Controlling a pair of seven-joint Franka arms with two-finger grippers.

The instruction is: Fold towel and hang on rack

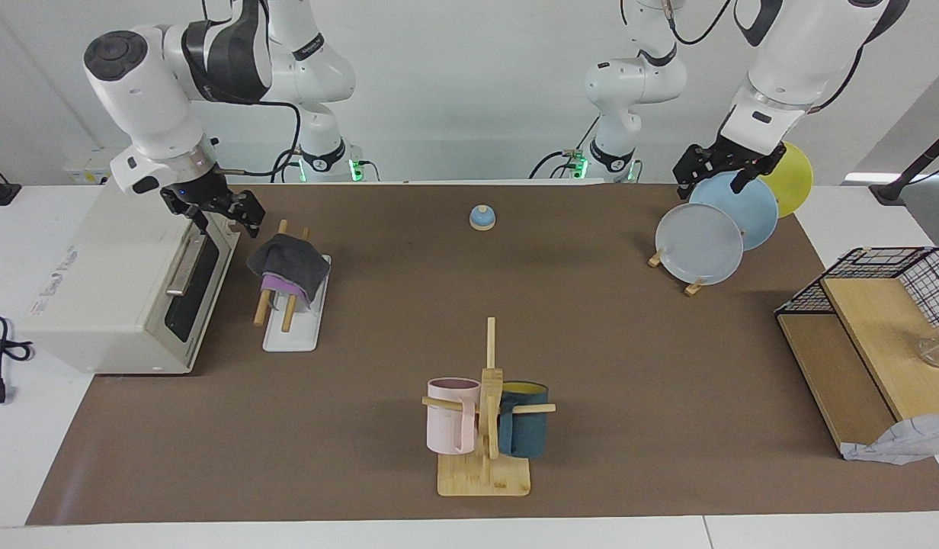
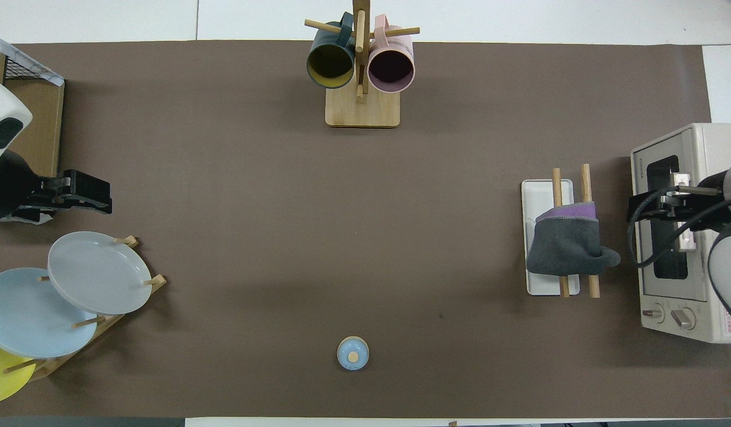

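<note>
The towel (image 1: 286, 264) (image 2: 564, 252) hangs folded over the two wooden rods of the rack (image 1: 290, 329) (image 2: 542, 191), dark grey face outward with a purple edge showing. One grey corner pokes out toward the oven. My right gripper (image 1: 229, 216) (image 2: 639, 206) hovers open and holding nothing, between the towel and the oven door, apart from the cloth. At the left arm's end of the table, my left gripper (image 1: 709, 177) (image 2: 99, 198) is raised over the plates, open and holding nothing.
A toaster oven (image 1: 111, 282) stands right beside the rack. A mug tree (image 1: 486, 427) with two mugs stands farther from the robots, mid-table. A small blue bell (image 1: 482, 218) sits near the robots. The plate stand (image 1: 698, 244) and a wooden shelf with a wire basket (image 1: 866, 335) fill the left arm's end.
</note>
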